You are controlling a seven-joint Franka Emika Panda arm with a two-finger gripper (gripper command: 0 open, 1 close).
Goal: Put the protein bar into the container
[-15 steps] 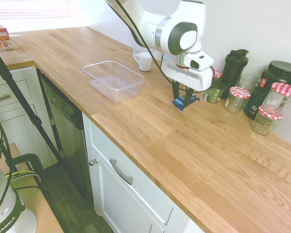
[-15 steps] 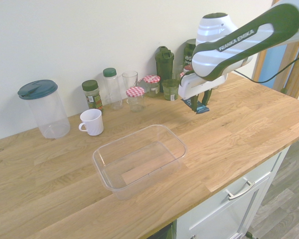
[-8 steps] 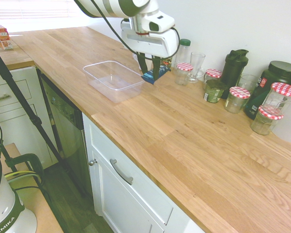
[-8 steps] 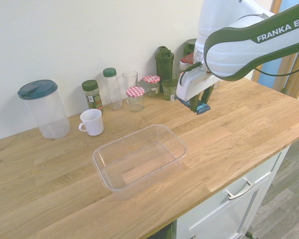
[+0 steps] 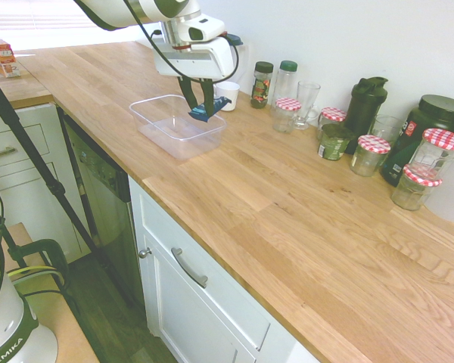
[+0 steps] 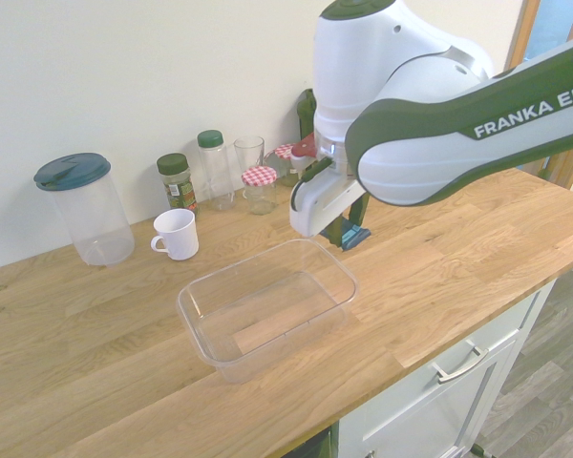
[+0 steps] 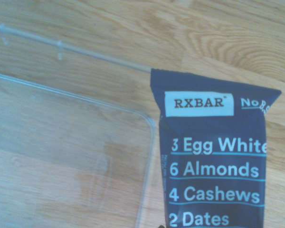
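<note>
You are seeing the two-finger gripper (image 5: pixel 199 107) pinching the dark blue protein bar (image 5: pixel 205 113), which is hanging over the near end rim of the clear rectangular plastic container (image 5: pixel 160 123) on the wooden countertop (image 5: pixel 303 219).

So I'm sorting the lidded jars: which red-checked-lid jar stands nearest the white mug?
The red-checked-lid jar just in front of the empty drinking glass; the other checked-lid jars stand farther along the wall from the white mug.

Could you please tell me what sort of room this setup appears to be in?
Most likely a home kitchen: a long wooden worktop over white cabinet drawers, with a white mug, glass jars with red-checked lids and a dark green shaker bottle along the wall.
</note>
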